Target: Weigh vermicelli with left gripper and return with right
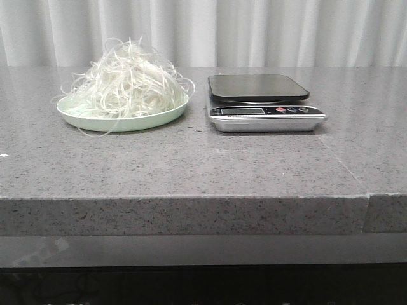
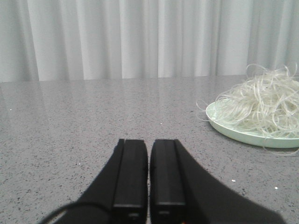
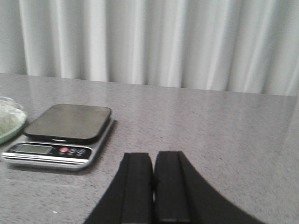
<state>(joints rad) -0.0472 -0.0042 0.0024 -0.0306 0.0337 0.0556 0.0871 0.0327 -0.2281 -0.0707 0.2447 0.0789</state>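
Observation:
The vermicelli (image 1: 127, 81), a fluffy heap of thin whitish strands, fills a pale green plate (image 1: 121, 121) at the left of the grey table. A kitchen scale (image 1: 262, 101) with a black platform stands empty to its right. In the left wrist view my left gripper (image 2: 148, 142) is shut with nothing in it, low over the table, and the vermicelli (image 2: 264, 102) lies off to one side of it. My right gripper (image 3: 153, 156) is shut and empty too, with the scale (image 3: 63, 130) beside and ahead of it. Neither gripper shows in the front view.
A white curtain (image 1: 203, 32) hangs behind the table. The table's front edge (image 1: 184, 198) runs across the near side, with a seam (image 1: 367, 210) at its right.

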